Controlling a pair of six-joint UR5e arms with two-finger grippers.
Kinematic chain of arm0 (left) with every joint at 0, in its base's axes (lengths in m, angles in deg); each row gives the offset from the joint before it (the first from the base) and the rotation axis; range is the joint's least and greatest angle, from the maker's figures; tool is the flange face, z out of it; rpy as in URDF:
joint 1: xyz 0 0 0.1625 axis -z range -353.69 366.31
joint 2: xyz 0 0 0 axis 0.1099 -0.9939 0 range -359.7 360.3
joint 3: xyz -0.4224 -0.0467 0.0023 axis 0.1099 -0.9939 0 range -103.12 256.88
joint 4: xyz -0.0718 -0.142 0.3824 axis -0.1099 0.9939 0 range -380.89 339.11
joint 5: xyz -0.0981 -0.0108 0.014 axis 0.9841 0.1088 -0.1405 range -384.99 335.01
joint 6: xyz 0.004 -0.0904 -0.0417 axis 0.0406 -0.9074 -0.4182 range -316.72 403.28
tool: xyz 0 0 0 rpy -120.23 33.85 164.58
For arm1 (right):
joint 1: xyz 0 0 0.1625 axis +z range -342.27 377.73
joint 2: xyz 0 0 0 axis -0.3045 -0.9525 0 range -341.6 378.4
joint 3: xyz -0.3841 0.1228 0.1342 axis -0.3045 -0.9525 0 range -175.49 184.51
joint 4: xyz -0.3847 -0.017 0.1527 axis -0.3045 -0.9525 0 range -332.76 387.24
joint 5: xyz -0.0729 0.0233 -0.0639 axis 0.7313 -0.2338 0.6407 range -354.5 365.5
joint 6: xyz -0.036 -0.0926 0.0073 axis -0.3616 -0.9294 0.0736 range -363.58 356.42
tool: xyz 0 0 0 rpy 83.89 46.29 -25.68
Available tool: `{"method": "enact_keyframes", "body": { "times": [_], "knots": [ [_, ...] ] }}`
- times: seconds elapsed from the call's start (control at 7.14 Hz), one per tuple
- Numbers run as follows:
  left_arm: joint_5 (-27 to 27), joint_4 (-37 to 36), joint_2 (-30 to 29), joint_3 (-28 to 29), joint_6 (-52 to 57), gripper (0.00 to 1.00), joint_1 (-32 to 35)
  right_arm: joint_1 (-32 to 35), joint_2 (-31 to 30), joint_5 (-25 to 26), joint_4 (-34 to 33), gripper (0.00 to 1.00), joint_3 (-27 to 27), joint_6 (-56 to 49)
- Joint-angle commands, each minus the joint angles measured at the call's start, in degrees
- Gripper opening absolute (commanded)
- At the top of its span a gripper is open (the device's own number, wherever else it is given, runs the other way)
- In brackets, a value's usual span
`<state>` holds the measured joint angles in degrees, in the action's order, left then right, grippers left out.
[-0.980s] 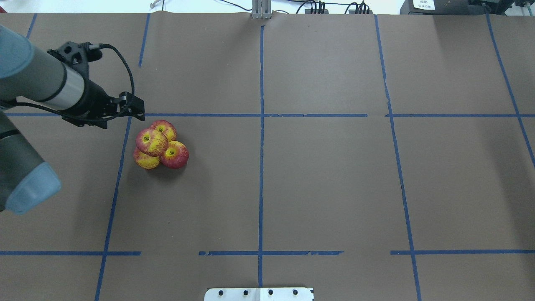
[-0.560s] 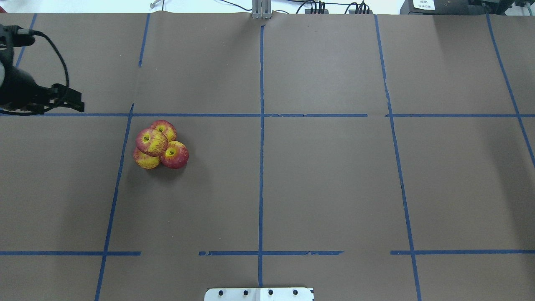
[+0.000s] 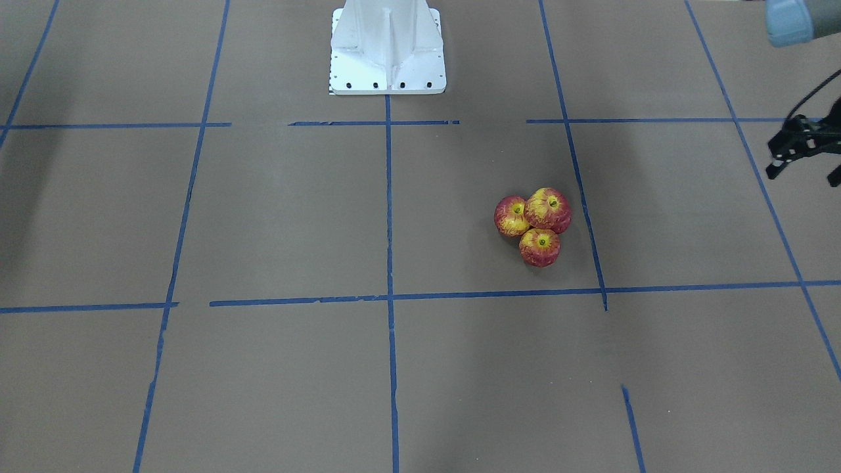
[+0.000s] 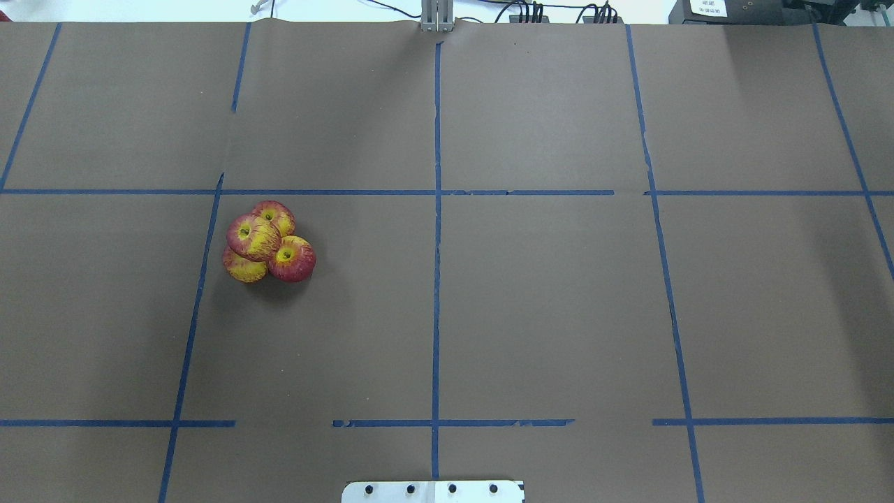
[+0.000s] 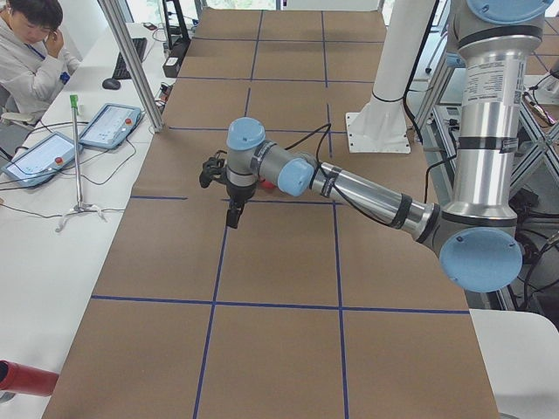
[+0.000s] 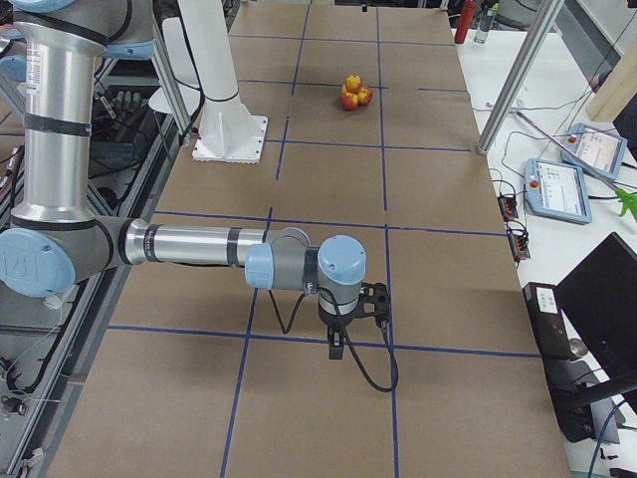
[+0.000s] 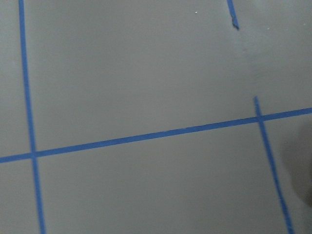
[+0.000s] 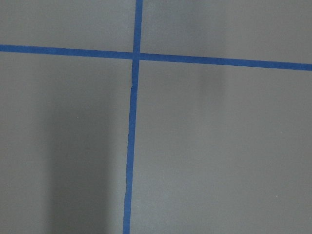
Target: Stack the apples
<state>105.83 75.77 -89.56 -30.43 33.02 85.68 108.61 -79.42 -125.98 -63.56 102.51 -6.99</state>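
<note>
Exterior front-facing view shows the apples (image 3: 544, 213) heaped well apart from the spread, empty left hand (image 3: 804, 175)

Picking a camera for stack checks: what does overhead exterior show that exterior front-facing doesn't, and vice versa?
Only overhead: the fourth apple, low down and partly under the top apple; cables at the table's far edge.
Only front-facing: the left hand at the view's right edge, and the white pedestal's column.
Both: the apple pile with one apple resting on the others, the brown table and the blue tape grid.
</note>
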Motion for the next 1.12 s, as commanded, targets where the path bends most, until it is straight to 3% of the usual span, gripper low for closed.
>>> {"method": "enact_keyframes", "body": {
  "times": [0.0,0.28,0.56,0.98],
  "knots": [
    [1.8,-4.1,0.2,5.4,17.0,1.00,11.1,0.0,0.0,0.0,0.0,1.00,0.0,0.0],
    [1.8,-16.5,-1.2,5.0,21.1,1.00,12.4,0.0,0.0,0.0,0.0,1.00,0.0,0.0],
    [1.9,-16.3,2.5,6.1,21.2,1.00,12.5,0.0,0.0,0.0,0.0,1.00,0.0,0.0],
    [1.9,-16.3,3.0,3.8,21.0,1.00,12.5,0.0,0.0,0.0,0.0,1.00,0.0,0.0]
  ]
}}
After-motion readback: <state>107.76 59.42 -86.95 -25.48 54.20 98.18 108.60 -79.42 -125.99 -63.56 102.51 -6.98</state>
